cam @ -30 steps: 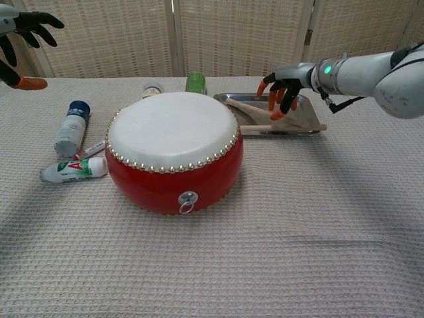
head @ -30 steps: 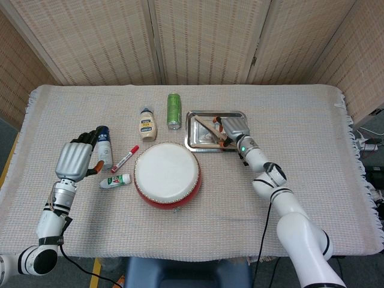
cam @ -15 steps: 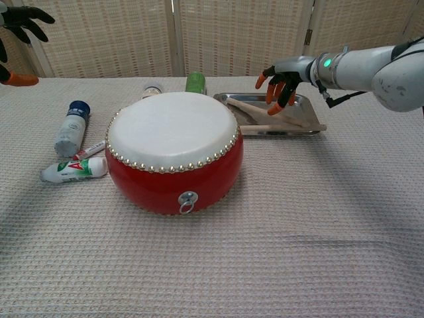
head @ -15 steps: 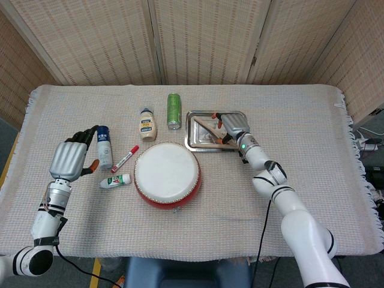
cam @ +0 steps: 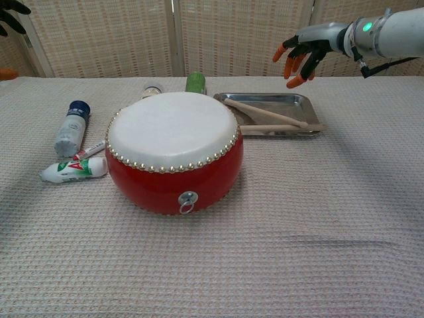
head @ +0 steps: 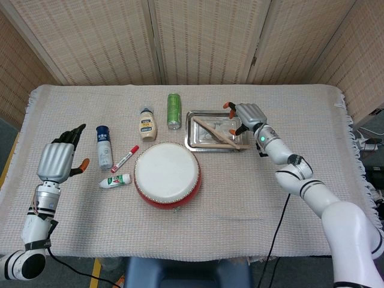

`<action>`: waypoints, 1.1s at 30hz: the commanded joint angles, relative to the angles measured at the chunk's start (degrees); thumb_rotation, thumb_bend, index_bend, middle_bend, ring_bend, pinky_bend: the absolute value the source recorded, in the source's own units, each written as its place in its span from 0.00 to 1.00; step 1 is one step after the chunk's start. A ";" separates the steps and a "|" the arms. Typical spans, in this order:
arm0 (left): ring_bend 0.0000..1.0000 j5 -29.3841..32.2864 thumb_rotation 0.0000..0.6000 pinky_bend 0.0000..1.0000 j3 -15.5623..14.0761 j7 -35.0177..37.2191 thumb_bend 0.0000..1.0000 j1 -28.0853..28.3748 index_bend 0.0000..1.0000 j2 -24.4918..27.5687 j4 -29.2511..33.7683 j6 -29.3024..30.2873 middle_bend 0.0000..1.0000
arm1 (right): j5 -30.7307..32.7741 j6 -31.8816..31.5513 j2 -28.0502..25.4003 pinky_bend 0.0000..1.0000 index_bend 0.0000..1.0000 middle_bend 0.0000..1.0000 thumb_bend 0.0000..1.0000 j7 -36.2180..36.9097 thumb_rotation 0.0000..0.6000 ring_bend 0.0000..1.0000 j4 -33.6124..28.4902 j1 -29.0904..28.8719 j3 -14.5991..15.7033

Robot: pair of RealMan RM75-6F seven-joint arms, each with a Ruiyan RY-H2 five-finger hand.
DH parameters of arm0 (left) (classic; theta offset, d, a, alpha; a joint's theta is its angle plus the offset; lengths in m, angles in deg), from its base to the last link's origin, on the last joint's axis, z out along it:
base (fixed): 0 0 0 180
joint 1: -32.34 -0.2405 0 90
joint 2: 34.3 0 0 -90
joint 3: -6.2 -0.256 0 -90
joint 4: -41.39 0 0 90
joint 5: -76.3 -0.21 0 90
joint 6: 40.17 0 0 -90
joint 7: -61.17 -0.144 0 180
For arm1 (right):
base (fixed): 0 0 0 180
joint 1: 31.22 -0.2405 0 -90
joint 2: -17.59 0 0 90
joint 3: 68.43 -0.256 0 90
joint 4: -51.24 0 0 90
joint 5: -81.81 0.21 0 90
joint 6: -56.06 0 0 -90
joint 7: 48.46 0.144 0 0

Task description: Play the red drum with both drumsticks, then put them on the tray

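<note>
Both sticks lie crossed in tray at drum's 1 o'clock, long axes approx 10-to-4 and 9-to-3, w/ right hand empty, fingers spread, above tray's 2 o'clock corner; left hand open, far off at 9.

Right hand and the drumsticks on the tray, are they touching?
Apart. Chest view shows the right hand raised clear above the drumsticks, which lie in the tray.

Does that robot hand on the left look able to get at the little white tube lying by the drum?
Probably yes. The left robot hand is open, holding nothing, and the white tube lies uncovered on the cloth nearby, with nothing between them.
</note>
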State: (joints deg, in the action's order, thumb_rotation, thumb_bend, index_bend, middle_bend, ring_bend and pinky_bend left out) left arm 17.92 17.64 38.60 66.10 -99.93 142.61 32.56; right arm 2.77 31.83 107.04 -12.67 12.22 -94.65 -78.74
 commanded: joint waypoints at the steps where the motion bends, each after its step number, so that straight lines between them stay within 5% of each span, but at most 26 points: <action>1: 0.17 -1.21 1.00 0.36 -0.41 2.57 0.34 -1.99 0.06 0.85 -0.69 1.13 0.17 | 3.09 -12.95 -14.88 0.40 0.17 0.33 0.23 -10.48 1.00 0.20 -23.30 10.23 -0.46; 6: 0.17 -3.08 1.00 0.34 -1.46 6.04 0.34 -4.70 0.08 1.30 -1.58 2.35 0.17 | 7.48 -24.73 -25.62 0.32 0.11 0.26 0.23 -22.78 1.00 0.13 -41.97 20.47 1.46; 11: 0.17 -5.75 1.00 0.30 -3.86 8.15 0.34 -7.87 0.08 1.23 -2.37 3.69 0.17 | 6.39 -38.55 -31.28 0.21 0.00 0.16 0.23 -29.51 1.00 0.04 -51.84 30.94 4.87; 22: 0.15 -8.73 1.00 0.27 -7.35 10.04 0.34 -15.14 0.08 -0.25 -2.10 8.97 0.16 | -3.04 -62.10 -27.61 0.13 0.00 0.08 0.23 -27.46 1.00 0.00 -49.56 49.14 11.09; 33: 0.15 -13.77 1.00 0.26 -8.65 8.20 0.34 -20.53 0.07 -3.53 -2.39 16.38 0.15 | -6.95 -68.19 -25.83 0.08 0.00 0.08 0.23 -26.56 1.00 0.00 -50.39 55.83 12.42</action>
